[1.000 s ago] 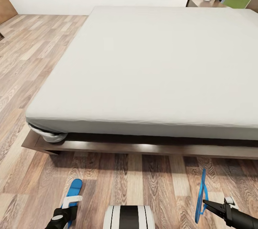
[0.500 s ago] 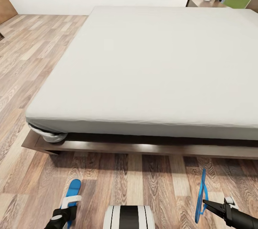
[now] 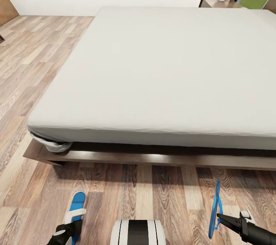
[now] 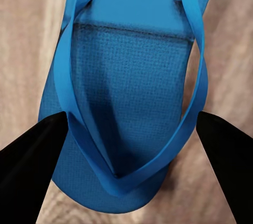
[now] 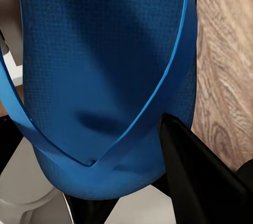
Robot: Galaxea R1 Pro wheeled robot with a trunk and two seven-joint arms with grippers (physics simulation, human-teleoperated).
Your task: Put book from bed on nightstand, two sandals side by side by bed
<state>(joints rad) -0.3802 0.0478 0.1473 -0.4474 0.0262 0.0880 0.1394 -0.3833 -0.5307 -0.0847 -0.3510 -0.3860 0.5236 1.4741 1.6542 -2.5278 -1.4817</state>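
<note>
The two bright blue thin flat rubber sandals are what your next move turns on, and they sit well apart, one at each side of the robot's base. The left sandal (image 3: 76, 203) is held flat, sole down above the wood-plank floor (image 3: 153, 187), its long axis running near to far toward the bed, and your left tool (image 3: 66, 231) grips it at its near end. In the left wrist view that sandal (image 4: 126, 97) lies straight ahead along the fingers, the two dark fingertips (image 4: 31, 155) standing wide on either side of the straps, gripping the sandal by them.

The right sandal (image 3: 215, 210) is different: it stands on edge, thin side toward you, its long axis also pointing near to far. Your right tool (image 3: 226, 220) is closed on it at the near end; the right wrist view shows the blue sole (image 5: 105, 76) right up against a dark finger (image 5: 200, 171).

So both long axes already agree, and both lie on the near side of the large low bed with its dark brown wooden frame (image 3: 153, 158) and off-white mattress (image 3: 161, 76). What is left, as I judge it, is to bring one across beside the other. Each arm has a hold, so you would probably carry the right one leftward and lay both flat.

No book is on the mattress as far as it shows here. A dark-brown nightstand (image 3: 218, 3) stands at the far right corner.
</note>
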